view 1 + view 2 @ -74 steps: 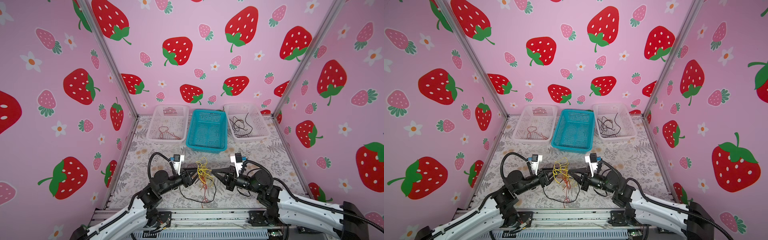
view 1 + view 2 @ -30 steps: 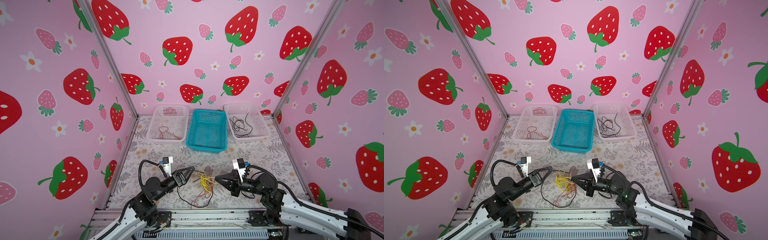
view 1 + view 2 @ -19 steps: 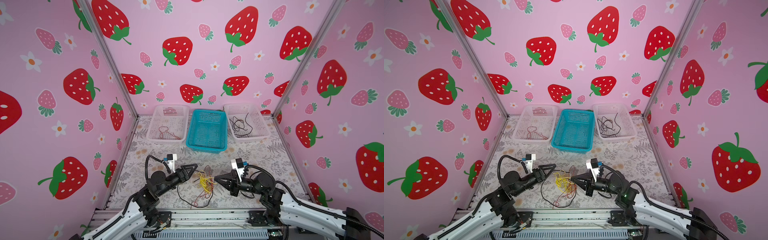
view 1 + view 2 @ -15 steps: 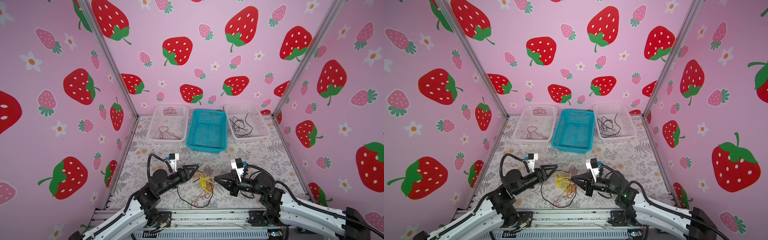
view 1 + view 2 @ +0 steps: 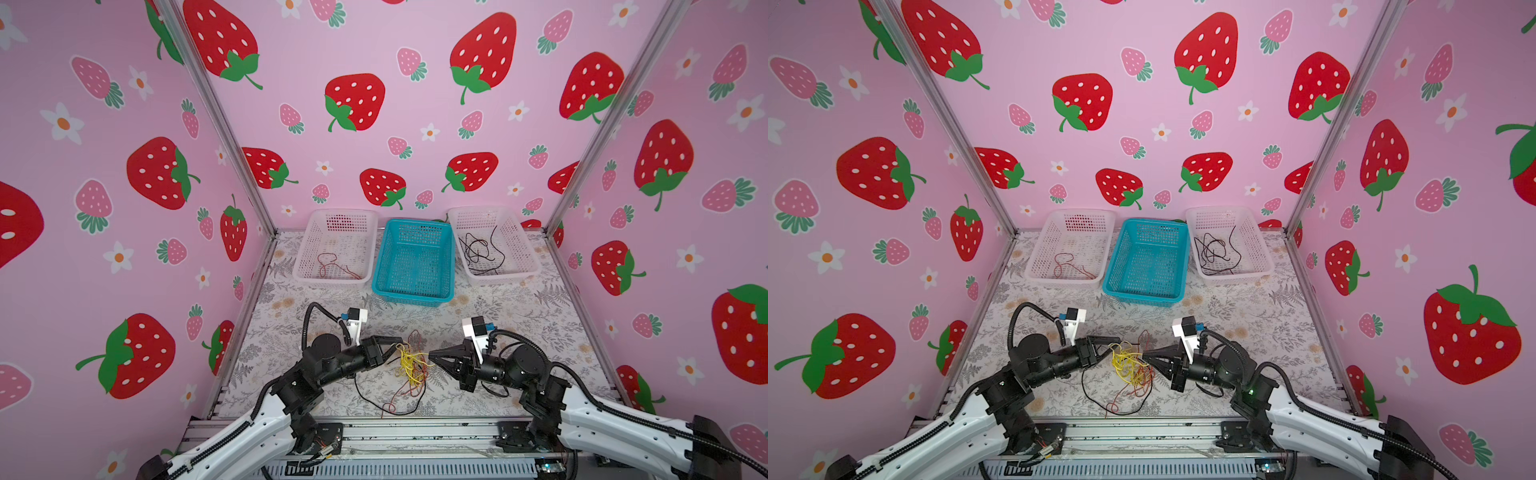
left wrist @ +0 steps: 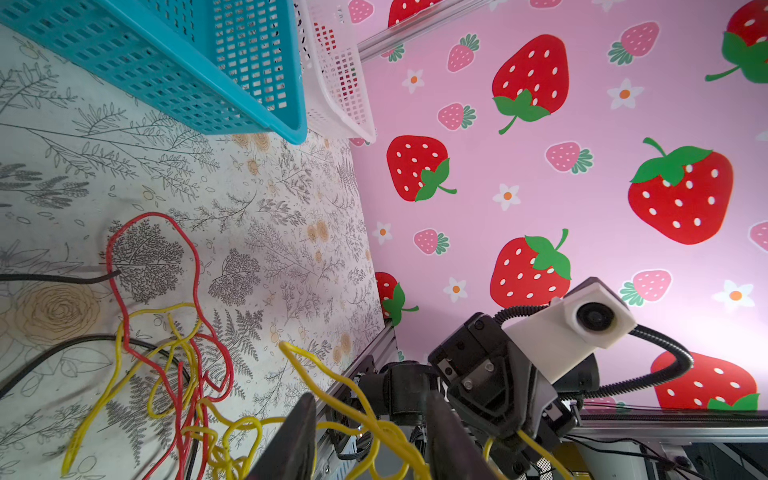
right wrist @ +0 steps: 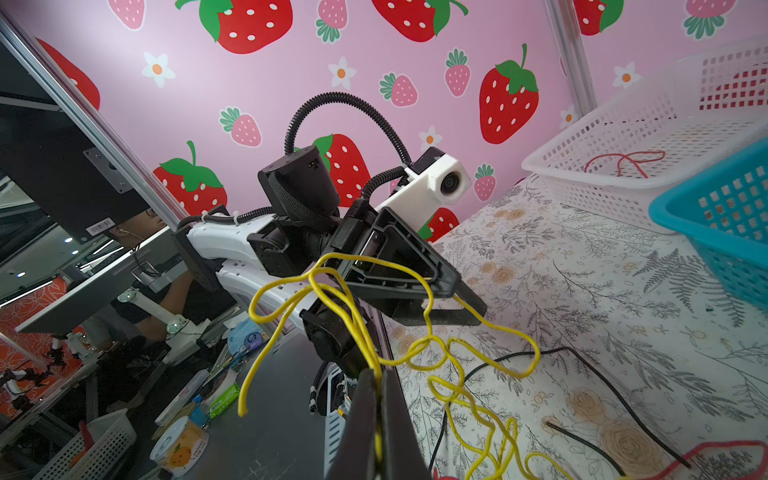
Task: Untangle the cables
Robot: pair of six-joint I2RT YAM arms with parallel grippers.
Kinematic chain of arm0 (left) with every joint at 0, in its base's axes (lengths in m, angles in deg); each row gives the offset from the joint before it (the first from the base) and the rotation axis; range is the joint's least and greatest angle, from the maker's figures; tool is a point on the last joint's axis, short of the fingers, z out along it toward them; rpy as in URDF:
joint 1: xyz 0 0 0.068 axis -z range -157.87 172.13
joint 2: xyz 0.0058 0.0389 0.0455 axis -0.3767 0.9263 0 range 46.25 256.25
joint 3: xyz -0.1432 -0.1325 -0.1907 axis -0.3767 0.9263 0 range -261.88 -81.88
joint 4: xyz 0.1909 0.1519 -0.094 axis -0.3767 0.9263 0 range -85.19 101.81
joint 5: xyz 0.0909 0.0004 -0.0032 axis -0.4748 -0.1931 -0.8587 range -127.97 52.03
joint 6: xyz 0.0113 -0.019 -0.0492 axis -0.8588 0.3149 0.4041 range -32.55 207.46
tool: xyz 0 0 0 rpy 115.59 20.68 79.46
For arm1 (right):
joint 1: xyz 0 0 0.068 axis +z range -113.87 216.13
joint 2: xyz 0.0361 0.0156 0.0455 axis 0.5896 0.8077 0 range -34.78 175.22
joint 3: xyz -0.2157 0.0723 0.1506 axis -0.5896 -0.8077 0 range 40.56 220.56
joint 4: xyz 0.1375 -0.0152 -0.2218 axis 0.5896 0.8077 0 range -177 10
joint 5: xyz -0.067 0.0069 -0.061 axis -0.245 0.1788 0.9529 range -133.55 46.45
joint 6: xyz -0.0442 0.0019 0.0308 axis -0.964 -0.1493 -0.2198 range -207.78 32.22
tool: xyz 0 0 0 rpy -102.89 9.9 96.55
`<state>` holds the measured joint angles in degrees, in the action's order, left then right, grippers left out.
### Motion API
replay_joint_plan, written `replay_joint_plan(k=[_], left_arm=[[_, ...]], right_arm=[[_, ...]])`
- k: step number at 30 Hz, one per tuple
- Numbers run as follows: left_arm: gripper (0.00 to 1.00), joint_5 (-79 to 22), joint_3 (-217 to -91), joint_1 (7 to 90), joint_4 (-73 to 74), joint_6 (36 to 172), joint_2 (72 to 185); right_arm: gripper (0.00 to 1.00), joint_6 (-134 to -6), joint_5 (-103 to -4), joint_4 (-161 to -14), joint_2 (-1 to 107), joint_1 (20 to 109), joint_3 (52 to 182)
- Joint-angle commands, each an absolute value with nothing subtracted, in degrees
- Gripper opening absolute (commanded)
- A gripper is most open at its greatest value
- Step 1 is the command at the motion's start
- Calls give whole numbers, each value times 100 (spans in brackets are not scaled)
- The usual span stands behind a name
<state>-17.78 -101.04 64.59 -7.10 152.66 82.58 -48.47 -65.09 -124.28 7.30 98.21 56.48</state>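
At far left we show the left gripper (image 5: 394,348), jaws apart, straddling a strand of the yellow cable (image 6: 332,372) that passes between its fingers (image 6: 297,436) unpinched. Directly ahead of its tips, between both grippers, lie the tangled cables (image 5: 409,365). The yellow loops are partly lifted, while the red cable (image 6: 111,266) and the black cable (image 6: 62,277) trail on the table (image 5: 507,316). Opposite, the right gripper (image 7: 376,384) is pressed together on a yellow strand at its very tips.

Hazards, as we judge them:
- The left jaws may take in two strands, or red along with yellow, so that drawing apart tightens the knot.
- The thin strand may slip out of the right gripper's tip hold.
- Red loops threaded through the yellow may be dragged off with it.

Obscured:
- The left fingers are cut off by the edge of the wrist view.
- The crossings inside the heap are too fine for the top views.
- We cannot tell whether both grippers address one and the same cable.
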Motion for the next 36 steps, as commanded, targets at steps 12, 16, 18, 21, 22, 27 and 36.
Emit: replay_joint_plan(k=[12,16,18,21,22,27,36], left_arm=[[27,-1645,-10609,6480,-408,14878,8360],[22,-1636,-10706,6476,-281,14761,8426],[19,-1643,-10754,6478,-179,14698,8430],[15,-1670,-10789,6477,-76,14631,8422],[14,-1676,-10797,6483,-46,14613,8426],[1,-1685,-10808,6480,46,14547,8404],[0,-1749,-10760,6483,230,14487,8413]], right_arm=[[0,-4852,-6559,-12479,626,9800,5647],[0,-4849,-6596,-12462,609,9800,5655],[0,-4854,-6620,-12454,593,9802,5655],[0,-4867,-6662,-12409,573,9801,5674],[0,-4875,-6669,-12402,570,9800,5674],[0,-4906,-6611,-12319,517,9801,5677],[0,-4931,-5835,-12180,370,9761,5723]])
